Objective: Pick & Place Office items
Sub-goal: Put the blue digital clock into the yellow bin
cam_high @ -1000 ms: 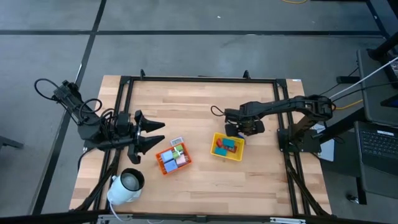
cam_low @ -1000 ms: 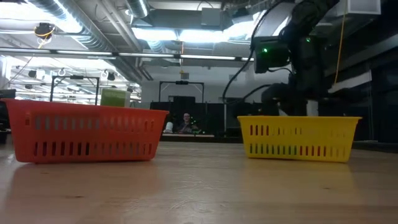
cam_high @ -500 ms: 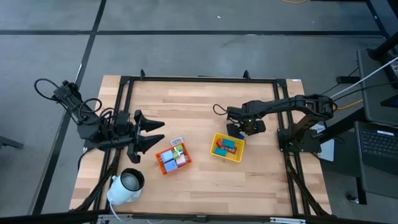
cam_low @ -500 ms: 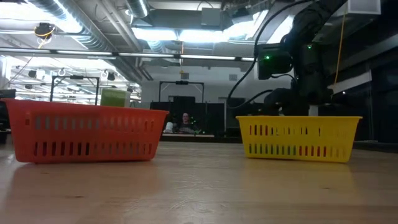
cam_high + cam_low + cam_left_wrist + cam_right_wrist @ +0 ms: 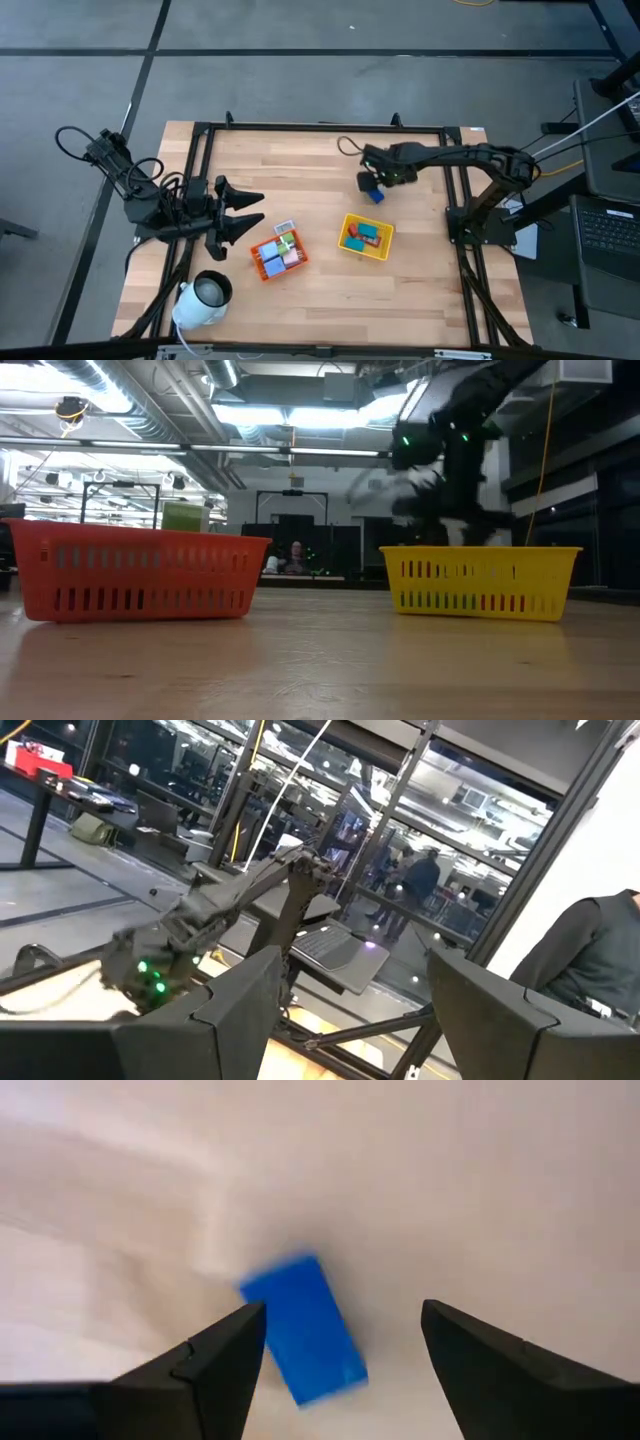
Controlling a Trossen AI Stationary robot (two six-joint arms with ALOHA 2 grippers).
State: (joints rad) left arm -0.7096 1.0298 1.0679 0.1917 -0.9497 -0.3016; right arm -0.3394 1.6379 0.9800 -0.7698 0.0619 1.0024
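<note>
A blue block [image 5: 374, 195] [image 5: 303, 1330], one of the office items, lies flat on the wooden table beyond the yellow tray [image 5: 347, 222]. My right gripper [image 5: 373, 186] [image 5: 342, 1312] points down over it, open. The block shows between the fingers, nearer one of them, and I see no touch. More small coloured pieces lie in the yellow tray and in the orange tray [image 5: 257, 251]. One white and blue piece [image 5: 285, 227] lies on the table beside the orange tray. My left gripper [image 5: 258, 211] [image 5: 352, 960] waits at the table's left, raised, level and open.
A large white cylinder [image 5: 203, 297] lies at the near left corner. A black frame [image 5: 320, 127] runs round the table. In the low view the orange tray [image 5: 140, 575] and the yellow tray [image 5: 480, 580] stand side by side, with the right arm [image 5: 450, 450] behind the yellow one.
My right gripper has left the yellow tray's far rim and gone toward the table's far edge and a little left, turning about as it went. It has stayed open. It now stands over the blue block on the table. The left arm has kept still.
</note>
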